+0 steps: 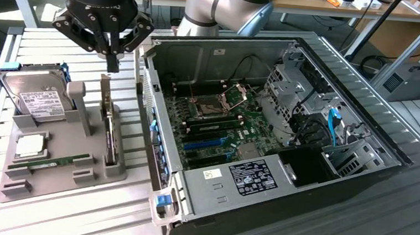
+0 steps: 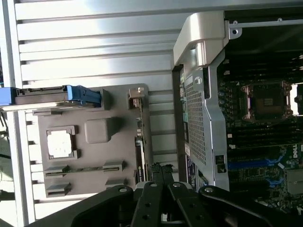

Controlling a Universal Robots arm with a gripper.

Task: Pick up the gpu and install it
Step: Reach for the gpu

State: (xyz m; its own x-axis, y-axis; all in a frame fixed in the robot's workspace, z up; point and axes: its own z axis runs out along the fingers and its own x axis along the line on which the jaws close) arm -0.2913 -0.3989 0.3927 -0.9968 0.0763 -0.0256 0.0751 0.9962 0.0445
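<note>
- The tool (image 1: 112,62) is hanging over the grey holder (image 1: 58,174) with its fingers pressed together and pinching nothing; it is hovering just above the upper end of the gpu, and the exterior view is showing a small gap between the two.
- The gpu (image 1: 109,124) is standing on edge in a slot along the holder's side nearest the computer case, with its pale metal end pointing up towards the tool; in the wrist view it is showing as a thin edge-on strip in line with the fingertips.
- Judging from this, the pick-up is not yet done; the card is sitting fully in its slot, no grip is being made on it, and the whole of the installing is left.
- The holder is also carrying a hard drive (image 1: 37,101) propped upright at the exterior view's left of the gpu, a square processor chip (image 1: 30,145) and a narrow green RAM stick (image 1: 50,162) standing on edge; none of these is being touched.
- The computer case (image 1: 223,38) is lying open just beside the holder, at the exterior view's right; its motherboard (image 1: 228,131) is lying exposed and the blue expansion slots (image 1: 206,145) are looking empty, so no card seems to be sitting there.
- The slatted surface (image 1: 77,216) is bearing both holder and case.
</note>
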